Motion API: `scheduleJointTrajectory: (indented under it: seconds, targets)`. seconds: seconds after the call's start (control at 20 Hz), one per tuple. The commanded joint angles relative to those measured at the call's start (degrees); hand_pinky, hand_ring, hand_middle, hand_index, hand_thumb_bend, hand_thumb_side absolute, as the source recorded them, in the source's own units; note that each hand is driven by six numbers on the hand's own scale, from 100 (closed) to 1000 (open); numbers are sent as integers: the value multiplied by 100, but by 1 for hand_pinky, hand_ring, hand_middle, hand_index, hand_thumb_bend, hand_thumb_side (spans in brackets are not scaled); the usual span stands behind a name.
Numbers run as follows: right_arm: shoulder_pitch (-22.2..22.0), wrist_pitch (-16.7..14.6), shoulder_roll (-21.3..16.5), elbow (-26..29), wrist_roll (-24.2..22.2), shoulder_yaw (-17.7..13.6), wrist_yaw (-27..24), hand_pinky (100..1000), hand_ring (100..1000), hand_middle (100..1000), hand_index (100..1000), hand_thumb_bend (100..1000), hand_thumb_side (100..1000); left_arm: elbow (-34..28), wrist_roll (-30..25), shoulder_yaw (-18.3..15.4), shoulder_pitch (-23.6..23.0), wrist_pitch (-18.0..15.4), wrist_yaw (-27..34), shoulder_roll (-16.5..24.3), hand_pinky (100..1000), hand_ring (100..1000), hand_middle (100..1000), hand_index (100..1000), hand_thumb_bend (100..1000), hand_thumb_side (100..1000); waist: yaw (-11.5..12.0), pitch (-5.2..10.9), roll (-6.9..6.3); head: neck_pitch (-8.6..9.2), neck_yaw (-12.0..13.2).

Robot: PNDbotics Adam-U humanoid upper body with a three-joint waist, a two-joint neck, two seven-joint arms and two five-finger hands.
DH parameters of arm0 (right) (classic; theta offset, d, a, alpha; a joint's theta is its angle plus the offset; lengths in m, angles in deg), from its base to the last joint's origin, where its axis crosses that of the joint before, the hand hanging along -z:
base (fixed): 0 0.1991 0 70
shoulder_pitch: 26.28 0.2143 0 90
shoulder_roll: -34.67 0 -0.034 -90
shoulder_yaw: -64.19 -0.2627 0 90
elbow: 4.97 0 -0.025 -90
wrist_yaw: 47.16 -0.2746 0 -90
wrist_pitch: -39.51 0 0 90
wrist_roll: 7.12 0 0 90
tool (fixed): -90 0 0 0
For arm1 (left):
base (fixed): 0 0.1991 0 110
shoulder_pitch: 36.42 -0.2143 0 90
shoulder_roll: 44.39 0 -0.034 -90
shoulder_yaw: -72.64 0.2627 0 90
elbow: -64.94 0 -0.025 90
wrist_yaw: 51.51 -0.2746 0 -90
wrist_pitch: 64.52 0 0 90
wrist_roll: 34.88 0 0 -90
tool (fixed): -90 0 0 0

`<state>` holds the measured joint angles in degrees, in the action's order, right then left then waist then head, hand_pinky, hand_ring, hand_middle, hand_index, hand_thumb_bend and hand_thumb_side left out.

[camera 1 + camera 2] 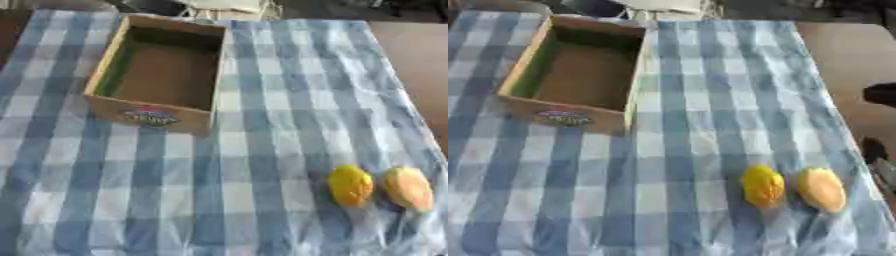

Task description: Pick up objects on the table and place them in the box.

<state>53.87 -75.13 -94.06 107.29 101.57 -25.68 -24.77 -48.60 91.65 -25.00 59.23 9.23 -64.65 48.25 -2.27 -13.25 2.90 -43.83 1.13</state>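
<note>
Box (150, 117) holds nothing; two yellow-orange fruits (351, 185) side by side; dark shapes at right edge, fingers unclear.

Open cardboard box (570, 120) far left, two yellow fruits (763, 186) near right

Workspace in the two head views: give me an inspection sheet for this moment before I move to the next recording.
Surface: blue and white checked cloth over a brown table.
Job's things: open cardboard box at far left, nothing seen inside; yellow fruit and orange-yellow fruit side by side at near right, on the cloth, not yet boxed.
Clutter: nothing seen.
Hands: neither can be made out; dark shapes at the right edge of the right eye view, unidentifiable.
Cables: nothing seen.
Surroundings: dark, indistinct items beyond the far edge.
</note>
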Motion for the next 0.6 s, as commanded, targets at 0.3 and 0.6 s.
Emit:
scheduleJointTrajectory:
  seconds: [0.3, 0.6]
  targets:
    - [20, -4, -175, 131, -242, -28, 52, 829, 885, 834, 900, 107, 607, -105, 6, -22, 48, 17, 20, 46, 789, 768, 691, 837, 151, 470, -15, 67, -3, -29, -3]
    - [53, 42, -237, 173, -1014, 88, 294, 844, 901, 828, 904, 170, 580, -105, -1, -11, 42, 23, 23, 41, 790, 767, 691, 837, 149, 472, -9, 81, 11, -29, 11]
